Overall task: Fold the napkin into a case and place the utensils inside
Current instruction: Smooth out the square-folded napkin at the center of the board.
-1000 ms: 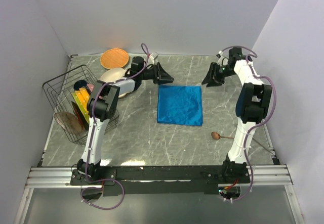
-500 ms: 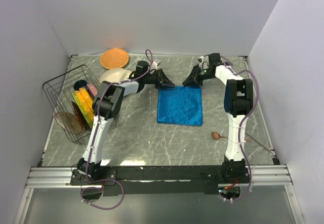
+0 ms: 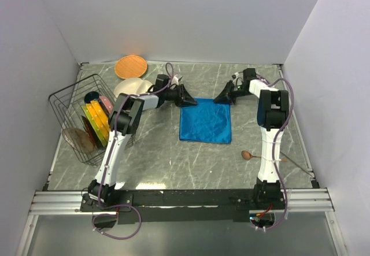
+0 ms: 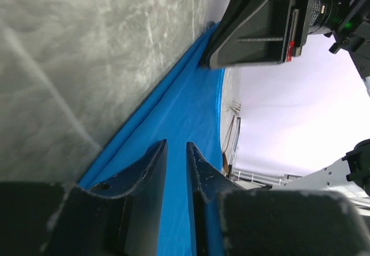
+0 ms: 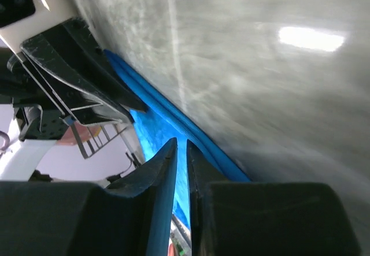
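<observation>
Top external: the napkin [image 3: 205, 120] lies flat, stretching toward the bases from both claws, its far edge running between the left claw [image 3: 191, 101] and the right claw [image 3: 221, 99]. Left wrist: the left claw [image 4: 176, 152] is part open at that edge, with cloth ahead. Right wrist: the right claw [image 5: 180, 146] is nearly shut at the napkin's [image 5: 153, 126] corner.

Grey marble-patterned surface [image 3: 173, 158] with pale veins, enclosed by plain white walls [image 3: 173, 19]. Black wire basket [image 3: 60, 103] at left edge, holding colourful plates [image 3: 95, 120] stood on edge: yellow, green, pink among them. Brown round disc [image 3: 78, 140] at basket's near side. Orange round plate [image 3: 130, 67] flat near far left corner. Cream plate [image 3: 128, 86] just beside it, nearer, partly hidden.
</observation>
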